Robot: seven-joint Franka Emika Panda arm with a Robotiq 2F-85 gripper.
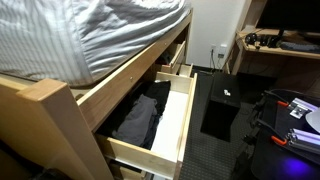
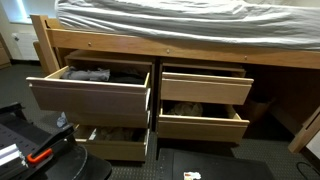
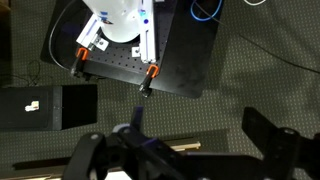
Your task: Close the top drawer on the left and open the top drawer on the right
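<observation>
Looking at this, nothing's done I reckon: pale wooden top-left drawer (image 2: 90, 95) wide open, matching top-right drawer (image 2: 203, 88) barely out, my black gripper (image 3: 180, 150) spread empty.

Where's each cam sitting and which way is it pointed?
Exterior: beside the bed, looking along its side; open top drawer, base plate at right.
Exterior: facing that side head-on; same drawer, base plate lower left.
Wrist: looking down at the floor; claw, base plate.
Shared: the base plate, all three.
</observation>
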